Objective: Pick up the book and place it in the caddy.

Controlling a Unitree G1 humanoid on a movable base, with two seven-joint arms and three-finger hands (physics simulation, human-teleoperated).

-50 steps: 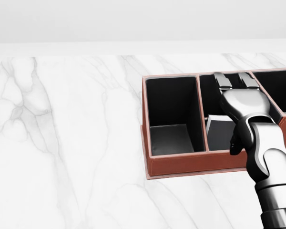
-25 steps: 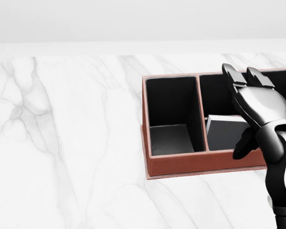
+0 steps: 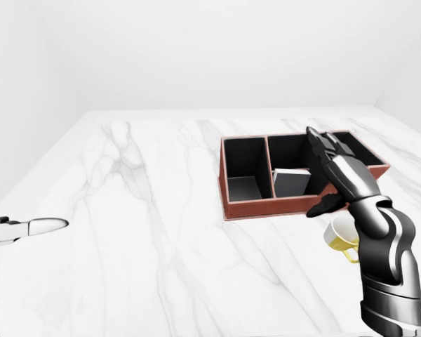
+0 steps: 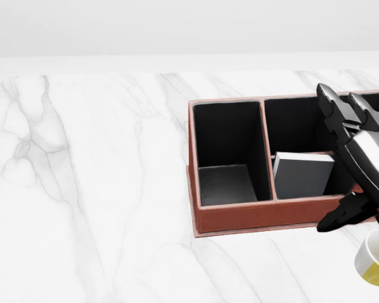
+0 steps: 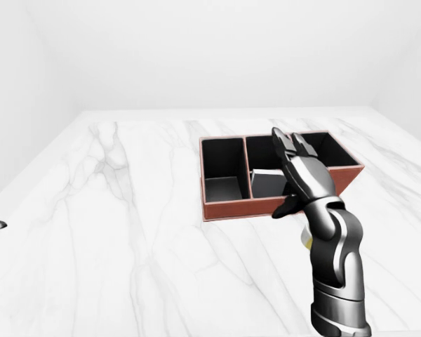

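Left hand [image 3: 28, 227]: low at the left edge of the left-eye view, resting over the marble tabletop [image 3: 147, 232]; finger spread impossible to tell.
Caddy [image 4: 252, 218]: brown, black-lined, divided into compartments; leftmost one holds nothing.
Book [image 4: 301, 175]: grey, leaning tilted inside the middle compartment.
Right hand [image 4: 360, 170]: fingers open, holding nothing, hovering over the caddy's right part.
Mug [image 3: 340, 235]: yellow and white, just beside the caddy, partly hidden by the right forearm.
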